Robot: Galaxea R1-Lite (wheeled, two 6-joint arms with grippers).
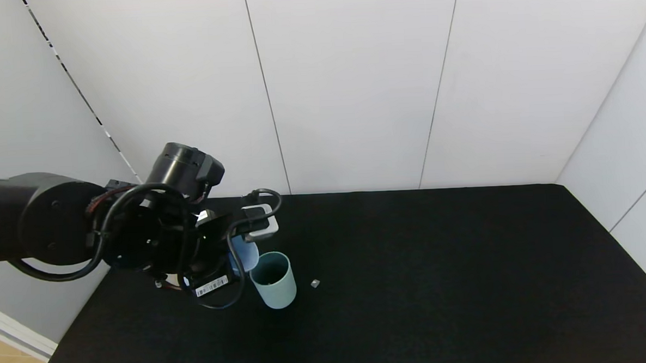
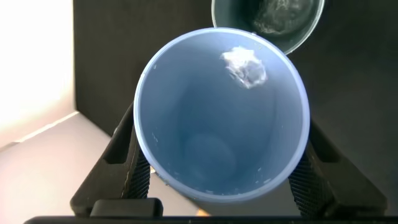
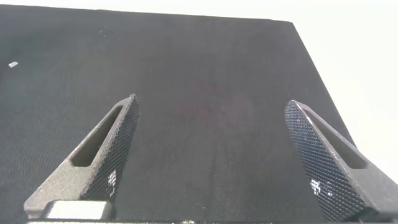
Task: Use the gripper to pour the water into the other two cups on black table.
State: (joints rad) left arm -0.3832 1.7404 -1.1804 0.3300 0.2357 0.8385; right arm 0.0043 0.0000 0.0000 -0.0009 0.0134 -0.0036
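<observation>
My left gripper (image 1: 238, 260) is shut on a periwinkle-blue cup (image 1: 246, 252) and holds it tipped towards the teal-green cup (image 1: 274, 280), which stands upright on the black table (image 1: 441, 263). In the left wrist view the gripper (image 2: 221, 155) grips the blue cup (image 2: 211, 137) on both sides. A clear icy lump (image 2: 245, 65) lies near the cup's rim, and the teal-green cup (image 2: 267, 22) shows just past that rim with something wet and shiny inside. The beige cup is mostly hidden behind my left gripper. My right gripper (image 3: 212, 106) is open and empty above bare table.
A small clear piece (image 1: 315, 283) lies on the table just right of the teal-green cup; it also shows in the right wrist view (image 3: 12, 64). White walls stand behind and to the right of the table. The table's left edge is near my left arm.
</observation>
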